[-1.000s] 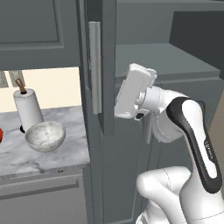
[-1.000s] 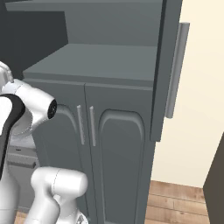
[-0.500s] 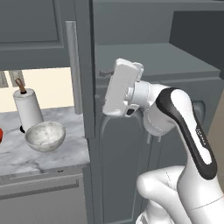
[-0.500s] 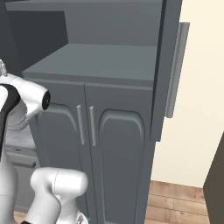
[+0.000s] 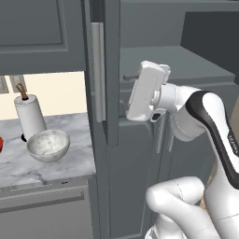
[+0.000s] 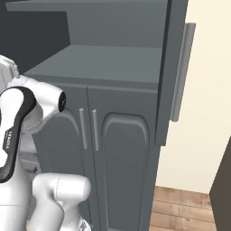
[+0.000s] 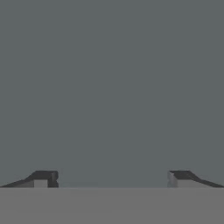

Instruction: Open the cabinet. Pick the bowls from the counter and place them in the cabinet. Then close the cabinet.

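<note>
While both cabinet (image 5: 154, 28) doors stand open, the grey shelf (image 6: 103, 63) inside carries nothing. Two bowls sit on the marble counter (image 5: 51, 165): one marbled bowl (image 5: 48, 145) fully visible beside one paper-towel roll (image 5: 30, 116), one red bowl (image 5: 1, 144) cut off at left edge. Gripper (image 7: 112, 179) jaws wide, gripping nothing, facing plain grey surface.

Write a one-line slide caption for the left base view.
Open gripper beside the cabinet's swung-open left door; marbled bowl waits on the counter.
</note>
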You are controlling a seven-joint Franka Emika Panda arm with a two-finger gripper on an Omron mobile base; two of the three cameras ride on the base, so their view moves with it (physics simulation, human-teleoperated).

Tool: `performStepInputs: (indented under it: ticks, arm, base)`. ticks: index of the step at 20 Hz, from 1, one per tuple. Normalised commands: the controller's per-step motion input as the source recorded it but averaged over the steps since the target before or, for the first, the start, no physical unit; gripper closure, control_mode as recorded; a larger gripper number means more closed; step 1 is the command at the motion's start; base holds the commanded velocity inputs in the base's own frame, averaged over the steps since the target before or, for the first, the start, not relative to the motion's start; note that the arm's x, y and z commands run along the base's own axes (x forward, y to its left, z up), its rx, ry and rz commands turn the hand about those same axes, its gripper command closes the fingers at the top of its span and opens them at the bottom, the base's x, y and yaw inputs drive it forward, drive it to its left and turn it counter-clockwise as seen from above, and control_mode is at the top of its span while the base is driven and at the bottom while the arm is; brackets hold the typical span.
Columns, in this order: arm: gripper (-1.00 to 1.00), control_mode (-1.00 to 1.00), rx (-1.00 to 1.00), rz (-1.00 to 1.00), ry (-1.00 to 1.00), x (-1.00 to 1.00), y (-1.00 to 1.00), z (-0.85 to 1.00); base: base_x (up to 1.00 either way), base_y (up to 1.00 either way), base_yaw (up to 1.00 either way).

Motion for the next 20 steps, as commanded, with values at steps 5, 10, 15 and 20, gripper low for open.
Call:
performStepInputs:
  ticks: [5, 10, 15, 20]
  arm:
    - [-1.0, -1.0, -0.13, 0.0, -0.01, -0.28, -0.76, 0.04]
    - [-1.0, -1.0, -0.23, 0.0, -0.06, -0.31, -0.67, 0.11]
    - [-1.0, -1.0, -0.35, 0.0, -0.09, -0.36, -0.42, 0.09]
    - [-1.0, -1.0, -0.37, 0.0, -0.09, -0.56, -0.39, 0.06]
  base:
    - [0.0, 0.0, 0.0]
    - [0.0, 0.0, 0.0]
    - [0.0, 0.0, 0.0]
    - [0.0, 0.0, 0.0]
